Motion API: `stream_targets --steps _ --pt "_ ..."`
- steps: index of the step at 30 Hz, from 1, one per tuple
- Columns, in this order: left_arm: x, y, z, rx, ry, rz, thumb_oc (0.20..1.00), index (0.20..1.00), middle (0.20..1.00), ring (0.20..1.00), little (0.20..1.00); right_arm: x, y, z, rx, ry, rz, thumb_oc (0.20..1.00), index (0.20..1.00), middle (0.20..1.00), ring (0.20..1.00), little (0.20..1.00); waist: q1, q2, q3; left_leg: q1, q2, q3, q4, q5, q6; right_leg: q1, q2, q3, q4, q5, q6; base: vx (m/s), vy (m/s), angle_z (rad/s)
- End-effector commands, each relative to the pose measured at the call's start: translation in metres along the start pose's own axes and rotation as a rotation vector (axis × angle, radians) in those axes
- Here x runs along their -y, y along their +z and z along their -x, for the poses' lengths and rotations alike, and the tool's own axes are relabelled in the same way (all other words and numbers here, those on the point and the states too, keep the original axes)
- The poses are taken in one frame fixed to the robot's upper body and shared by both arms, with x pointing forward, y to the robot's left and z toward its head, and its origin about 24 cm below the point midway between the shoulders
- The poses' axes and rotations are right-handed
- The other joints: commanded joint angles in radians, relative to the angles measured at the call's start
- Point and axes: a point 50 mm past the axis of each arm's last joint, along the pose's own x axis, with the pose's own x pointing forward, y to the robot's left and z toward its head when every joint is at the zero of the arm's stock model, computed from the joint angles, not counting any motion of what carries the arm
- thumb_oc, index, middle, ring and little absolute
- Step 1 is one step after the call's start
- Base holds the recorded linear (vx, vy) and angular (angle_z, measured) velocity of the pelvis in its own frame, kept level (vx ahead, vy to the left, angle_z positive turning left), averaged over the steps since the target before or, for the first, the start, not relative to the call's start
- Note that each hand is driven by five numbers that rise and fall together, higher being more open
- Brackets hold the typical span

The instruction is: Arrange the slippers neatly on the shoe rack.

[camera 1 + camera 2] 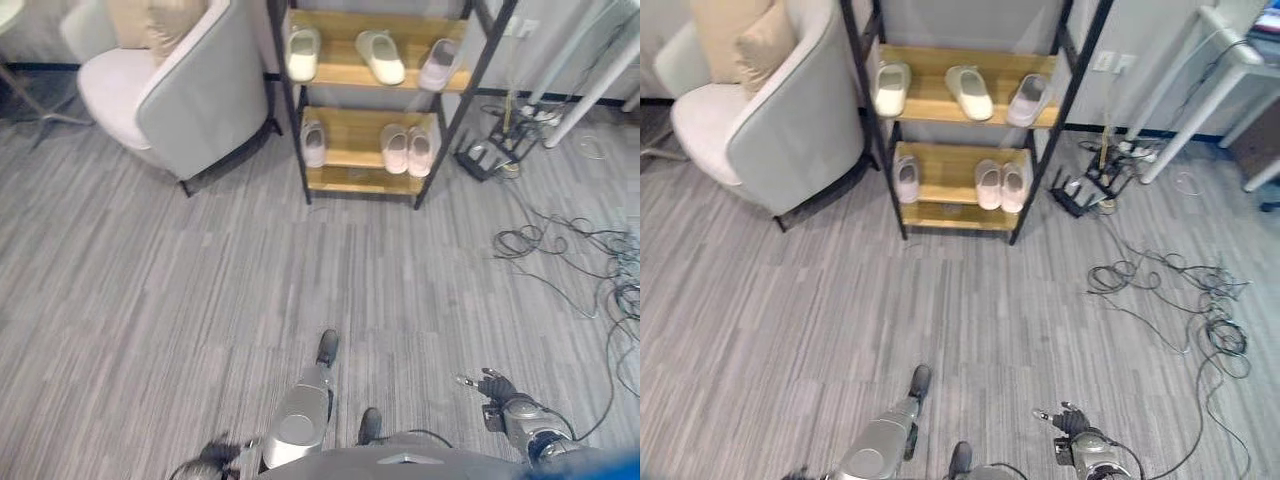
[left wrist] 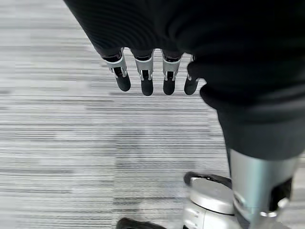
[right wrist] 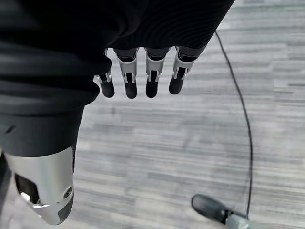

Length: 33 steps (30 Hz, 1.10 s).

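Both hands hang low over the grey floor point(image 1: 150, 300) and hold nothing. Seen from its own wrist, the left hand point(image 2: 152, 78) has its fingers point(image 2: 147, 81) straight and a little apart, pointing down at the bare floor. The right hand point(image 3: 138, 81) looks the same from its wrist, with fingers point(image 3: 151, 82) straight and nothing between them. From the head camera, that right hand shows low on the right, well apart from the shoe rack point(image 1: 1072, 60).

The rack stands far ahead, next to a grey armchair point(image 1: 790, 130). It already has 6 slippers on it. On the top shelf point(image 1: 930, 100) sit a cream slipper point(image 1: 890, 90) on the left, another cream slipper point(image 1: 968, 92) in the middle, turned at a slant, and a pink slipper point(image 1: 1028, 98) on the right. On the lower shelf point(image 1: 945, 180) a single pink slipper point(image 1: 906, 178) sits alone on the left, and a pink pair point(image 1: 1001, 184) sits side by side on the right.

These slippers look soft and light, so they should bend and squash easily and will not break. I think the best place to hold one is across the top band or at the heel, with thumb under and fingers over. A tangle of cables point(image 1: 1170, 290) lies on the floor to the right, away from the rack.
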Motion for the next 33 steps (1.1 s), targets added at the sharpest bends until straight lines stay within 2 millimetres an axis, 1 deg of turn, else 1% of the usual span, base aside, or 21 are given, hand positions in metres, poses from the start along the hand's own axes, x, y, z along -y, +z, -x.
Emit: stream_targets --steps 1,2,3,6,8,10,11,12,13,15,17,21,22,24,25,26,28,29,30,32,33 --pt "-0.021 0.039 -0.003 0.132 0.056 -0.043 1.0 1.0 1.0 1.0 1.0 -0.008 -0.004 0.003 0.029 0.039 0.106 1.0 1.0 1.0 1.0 1.0 -0.014 -0.043 -0.049 0.011 -0.01 -0.004 0.069 -0.064 0.019 0.006 -0.072 -0.024 0.078 0.064 0.137 0.21 0.241 -0.15" --pt "-0.028 0.048 -0.003 0.155 0.073 -0.049 1.0 1.0 1.0 1.0 1.0 -0.016 0.0 0.003 0.042 0.065 0.104 1.0 1.0 1.0 1.0 1.0 -0.016 -0.054 -0.051 0.047 -0.012 0.0 0.06 -0.084 0.035 -0.028 -0.085 -0.024 0.166 0.102 0.166 0.2 0.319 -0.18" --pt "-0.032 0.06 -0.003 0.192 0.088 -0.046 1.0 1.0 1.0 1.0 1.0 -0.021 0.007 0.002 0.062 0.078 0.106 1.0 1.0 1.0 1.0 1.0 -0.02 -0.047 -0.037 0.084 -0.01 0.006 0.055 -0.107 0.056 -0.091 -0.13 -0.051 0.321 0.208 0.216 0.16 0.297 -0.05" --pt "-0.038 0.072 -0.002 0.221 0.111 -0.059 1.0 1.0 1.0 1.0 1.0 -0.029 0.011 0.002 0.077 0.095 0.114 1.0 1.0 1.0 1.0 1.0 -0.035 -0.024 -0.017 0.141 0.002 -0.005 0.056 -0.143 0.074 -0.153 -0.193 -0.13 0.461 0.267 0.224 0.16 0.166 -0.1" --pt "-0.04 0.075 -0.002 0.231 0.118 -0.068 1.0 1.0 1.0 1.0 1.0 -0.031 0.012 0.003 0.084 0.1 0.118 1.0 1.0 1.0 1.0 1.0 -0.045 -0.018 -0.006 0.172 0.005 -0.017 0.051 -0.159 0.08 -0.178 -0.219 -0.149 0.434 0.269 0.206 0.19 0.03 0.19" --pt "-0.035 0.073 -0.002 0.23 0.103 -0.078 1.0 1.0 1.0 1.0 1.0 -0.03 0.012 0.003 0.089 0.098 0.123 1.0 1.0 1.0 1.0 1.0 -0.054 -0.006 0.01 0.198 0.006 -0.024 0.042 -0.18 0.075 -0.196 -0.234 -0.152 0.307 0.231 0.186 0.2 -0.037 0.32" --pt "-0.031 0.067 -0.003 0.207 0.09 -0.087 1.0 1.0 1.0 1.0 1.0 -0.028 0.011 0.003 0.083 0.091 0.145 1.0 1.0 1.0 1.0 1.0 -0.059 -0.005 0.012 0.21 0.006 -0.024 0.038 -0.193 0.067 -0.212 -0.256 -0.166 0.206 0.249 0.192 0.13 -0.056 0.12" --pt "-0.031 0.067 -0.003 0.207 0.09 -0.087 1.0 1.0 1.0 1.0 1.0 -0.028 0.011 0.003 0.083 0.09 0.146 1.0 1.0 1.0 1.0 1.0 -0.059 -0.003 0.013 0.213 0.007 -0.025 0.037 -0.194 0.066 -0.208 -0.254 -0.168 0.204 0.249 0.191 0.23 -0.128 -0.18" --pt "-0.028 0.058 -0.003 0.183 0.084 -0.129 1.0 1.0 1.0 1.0 1.0 -0.015 0.01 0.002 0.085 0.043 0.182 1.0 1.0 1.0 1.0 1.0 -0.069 -0.003 0.016 0.234 0.01 -0.034 0.027 -0.205 0.057 -0.23 -0.263 -0.166 0.125 0.278 0.204 0.2 -0.111 -0.14" --pt "-0.028 0.055 -0.004 0.171 0.083 -0.181 1.0 1.0 1.0 1.0 1.0 -0.004 0.011 0.002 0.091 0.007 0.202 1.0 1.0 1.0 1.0 1.0 -0.086 -0.002 0.021 0.261 0.011 -0.046 0.013 -0.215 0.047 -0.248 -0.245 -0.12 0.078 0.31 0.217 0.24 -0.118 0.03" --pt "-0.032 0.048 -0.004 0.14 0.091 -0.184 1.0 1.0 1.0 1.0 1.0 0.013 0.004 0.002 0.062 -0.045 0.214 1.0 1.0 1.0 1.0 1.0 -0.107 -0.007 0.006 0.288 0.018 -0.096 -0.011 -0.223 0.023 -0.241 -0.194 -0.028 0.038 0.292 0.209 0.43 -0.264 0.39" --pt "-0.03 0.042 -0.004 0.12 0.089 -0.146 1.0 1.0 1.0 1.0 1.0 0.018 0.014 0.001 0.086 -0.053 0.214 1.0 1.0 1.0 1.0 1.0 -0.104 0.008 -0.024 0.298 0.096 -0.144 -0.037 -0.206 -0.024 -0.222 -0.136 -0.068 0.046 0.213 0.159 0.3 -0.329 0.61" --pt "-0.023 0.058 -0.004 0.178 0.076 -0.162 1.0 1.0 1.0 1.0 1.0 0.016 0.03 0.001 0.147 -0.059 0.218 1.0 1.0 1.0 1.0 1.0 -0.096 0.005 -0.024 0.262 0.15 -0.173 0.022 -0.203 -0.062 -0.219 -0.092 -0.105 0.068 0.153 0.116 0.21 -0.437 0.46" --pt "-0.007 0.094 -0.001 0.301 0.052 -0.174 1.0 1.0 1.0 1.0 1.0 0.016 0.053 0.001 0.228 -0.08 0.218 1.0 1.0 1.0 1.0 1.0 -0.076 -0.007 0.023 0.15 0.168 -0.145 0.175 -0.144 -0.064 -0.188 -0.095 -0.175 0.07 0.134 0.087 0.09 -0.396 0.95" --pt "0.0 0.1 0.0 0.326 0.037 -0.177 1.0 1.0 1.0 1.0 1.0 0.016 0.057 0.001 0.242 -0.083 0.217 1.0 1.0 1.0 1.0 1.0 -0.073 -0.011 0.032 0.129 0.166 -0.107 0.201 -0.144 -0.056 -0.174 -0.097 -0.197 0.064 0.125 0.084 0.04 -0.23 1.53" --pt "0.009 0.106 0.001 0.357 0.017 -0.19 1.0 1.0 1.0 1.0 1.0 0.015 0.063 0.001 0.26 -0.088 0.232 1.0 1.0 1.0 1.0 1.0 -0.064 -0.013 0.047 0.073 0.126 -0.063 0.229 -0.178 -0.043 -0.159 -0.11 -0.216 0.059 0.117 0.091 0.09 -0.084 1.15" --pt "0.015 0.101 0.001 0.347 0.007 -0.206 1.0 1.0 1.0 1.0 1.0 0.013 0.07 0.002 0.284 -0.092 0.248 1.0 1.0 1.0 1.0 1.0 -0.045 -0.01 0.047 0.033 0.067 -0.06 0.181 -0.179 -0.031 -0.148 -0.105 -0.221 0.047 0.112 0.097 0.15 0.02 0.73" --pt "0.015 0.096 0.001 0.329 0.008 -0.208 1.0 1.0 1.0 1.0 1.0 0.01 0.073 0.002 0.294 -0.086 0.259 1.0 1.0 1.0 1.0 1.0 -0.032 -0.006 0.043 0.006 0.048 -0.06 0.147 -0.151 -0.03 -0.137 -0.096 -0.224 0.038 0.105 0.098 0.25 0.072 0.31" --pt "0.011 0.09 -0.001 0.298 0.027 -0.212 1.0 1.0 1.0 1.0 1.0 0.004 0.083 0.002 0.321 -0.079 0.279 1.0 1.0 1.0 1.0 1.0 0.008 -0.011 0.043 -0.069 0.024 -0.056 0.097 -0.075 -0.041 -0.103 -0.07 -0.213 0.015 0.085 0.097 0.25 0.077 0.07" --pt "-0.002 0.066 -0.004 0.198 0.054 -0.188 1.0 1.0 1.0 1.0 1.0 -0.009 0.088 0.003 0.34 -0.048 0.302 1.0 1.0 1.0 1.0 1.0 0.042 -0.026 0.029 -0.059 0.019 -0.098 0.051 -0.052 -0.035 -0.083 -0.052 -0.188 0.03 0.068 0.101 0.31 0.141 -0.17" --pt "-0.002 0.066 -0.004 0.198 0.054 -0.188 1.0 1.0 1.0 1.0 1.0 -0.009 0.088 0.003 0.34 -0.047 0.302 1.0 1.0 1.0 1.0 1.0 0.041 -0.027 0.03 -0.059 0.018 -0.098 0.05 -0.052 -0.035 -0.082 -0.053 -0.188 0.03 0.068 0.101 0.27 0.15 -0.71"
